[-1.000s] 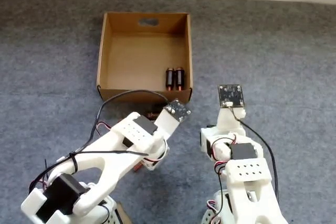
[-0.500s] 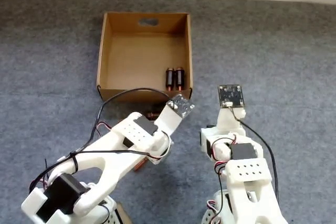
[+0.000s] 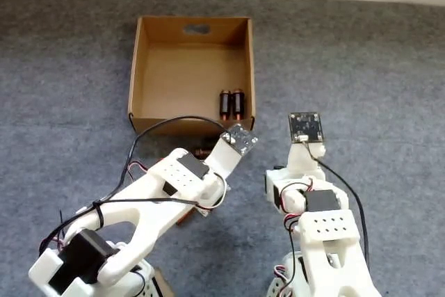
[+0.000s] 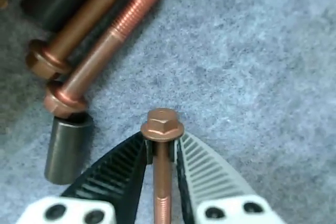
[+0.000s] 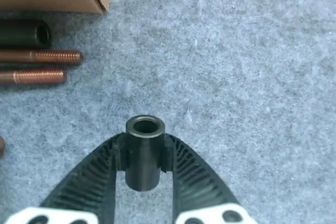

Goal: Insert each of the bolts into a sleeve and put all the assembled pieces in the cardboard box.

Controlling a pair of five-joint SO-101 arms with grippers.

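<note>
The bolt (image 4: 162, 182) lies clamped in the left gripper (image 4: 161, 141). Its long axis runs across the fingers, with the hex head out to one side and the threaded end to the other. The jaws are nearly closed and pinch the shank just under the flange.

The sleeve (image 5: 142, 166) sits the same way in the right gripper (image 5: 143, 148), axis across the fingers and open bore facing to one side. Those jaws are parted only by the sleeve's width and press on both its sides (how high either part is above the floor I cannot tell).

Two loose bolts (image 4: 105, 48) lie parallel and touching on the carpet (image 4: 252, 51). Their heads are next to a short sleeve (image 4: 67, 148), and a second sleeve (image 5: 23, 33) lies alongside their threaded ends, just by the box corner.

From above, both arms' wrists are just in front of the box (image 3: 135, 67), the left one by its front right corner. Inside, two assembled pieces (image 3: 231, 104) lie side by side against the right wall near the front, axes running front to back.
</note>
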